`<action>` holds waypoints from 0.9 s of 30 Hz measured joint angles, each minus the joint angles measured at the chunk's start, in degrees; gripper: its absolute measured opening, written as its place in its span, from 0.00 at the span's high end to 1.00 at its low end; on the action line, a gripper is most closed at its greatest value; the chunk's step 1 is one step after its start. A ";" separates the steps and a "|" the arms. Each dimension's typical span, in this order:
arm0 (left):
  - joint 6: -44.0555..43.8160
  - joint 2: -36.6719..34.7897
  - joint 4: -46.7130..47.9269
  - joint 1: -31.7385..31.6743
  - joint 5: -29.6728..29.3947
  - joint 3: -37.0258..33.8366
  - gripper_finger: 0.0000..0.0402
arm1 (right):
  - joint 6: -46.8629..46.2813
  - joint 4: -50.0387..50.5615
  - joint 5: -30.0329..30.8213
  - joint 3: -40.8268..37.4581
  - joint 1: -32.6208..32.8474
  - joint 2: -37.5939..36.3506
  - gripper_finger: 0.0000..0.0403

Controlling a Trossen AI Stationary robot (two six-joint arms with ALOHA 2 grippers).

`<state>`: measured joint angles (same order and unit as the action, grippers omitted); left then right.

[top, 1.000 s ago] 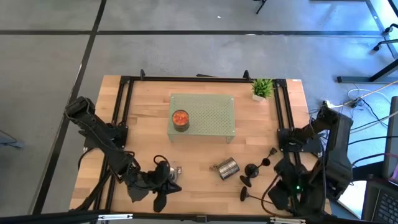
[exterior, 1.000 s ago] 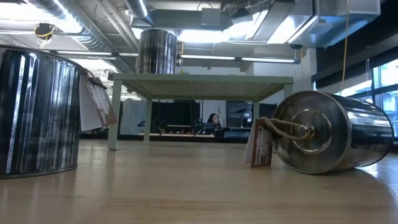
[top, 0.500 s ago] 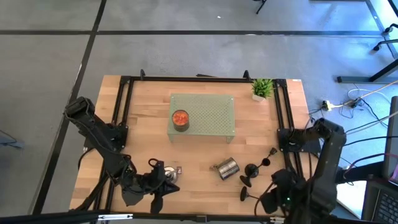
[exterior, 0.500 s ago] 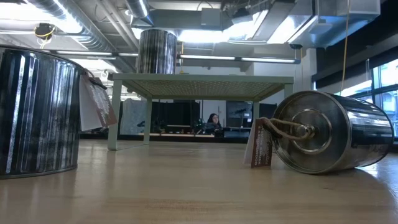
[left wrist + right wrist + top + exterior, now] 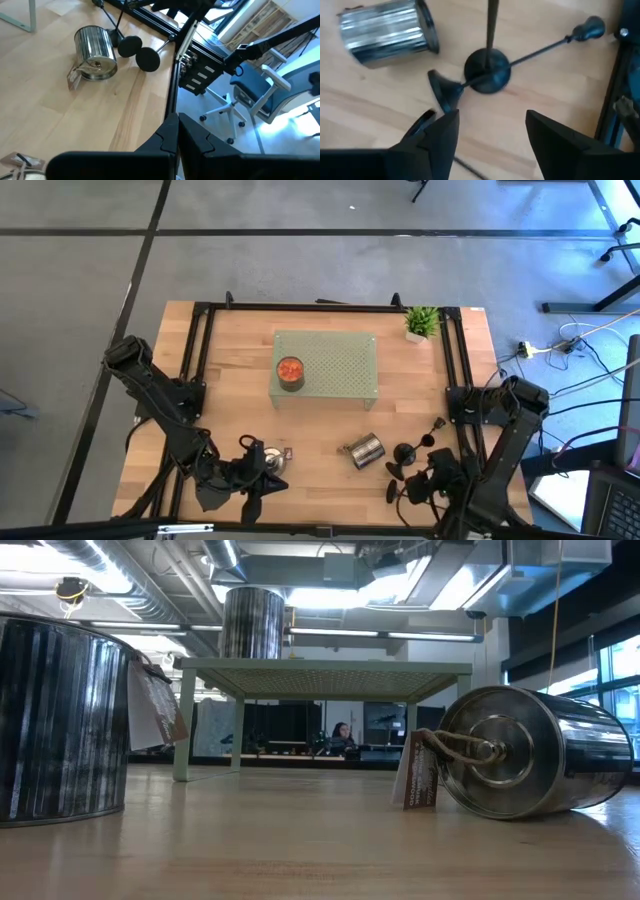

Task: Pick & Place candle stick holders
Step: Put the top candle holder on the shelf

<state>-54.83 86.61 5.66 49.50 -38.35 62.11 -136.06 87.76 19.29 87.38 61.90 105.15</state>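
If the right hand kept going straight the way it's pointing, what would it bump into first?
Most likely the black candle stick holders on the table, one standing and the others lying around it: the open right hand points at their round bases, with the tipped silver tin can off to one side. Depth is hard to judge.

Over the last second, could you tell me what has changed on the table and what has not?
The right gripper has swung in from the table's right edge toward the candle stick holders near the front right, and its fingers have opened; it holds nothing yet. The left gripper shifted only slightly, shut, beside the upright can. The holders and the tipped can have not moved.
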 joint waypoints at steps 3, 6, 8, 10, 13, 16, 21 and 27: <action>-0.48 0.00 -0.41 0.34 0.00 0.00 1.00 | -0.02 0.09 0.28 -2.46 -0.59 0.01 0.44; -1.01 0.00 -0.38 0.46 0.94 0.00 1.00 | -0.67 0.22 1.95 -3.79 -1.32 0.02 0.47; -1.40 0.00 -0.36 0.44 1.59 0.00 1.00 | -0.62 0.28 3.39 -4.12 -1.99 0.00 0.49; -1.50 0.00 -0.36 0.42 1.95 0.00 1.00 | -0.34 0.23 5.78 -4.16 -2.53 0.01 0.51; -1.64 0.00 -0.36 0.42 2.00 0.00 1.00 | -0.03 0.25 7.96 -4.16 -3.37 0.00 0.54; -1.64 0.00 -0.36 0.42 2.00 0.00 1.00 | 0.25 0.33 8.07 -4.16 -4.07 0.00 0.55; -1.64 0.00 -0.35 0.42 2.00 0.00 1.00 | 0.38 0.29 8.28 -4.16 -5.01 0.00 0.56; -1.55 0.00 -0.27 0.42 2.00 0.00 1.00 | 0.42 0.06 9.33 -4.16 -5.77 0.00 0.68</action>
<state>-56.38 86.61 5.38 49.91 -36.36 62.11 -135.63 87.82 28.62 83.22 56.13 105.14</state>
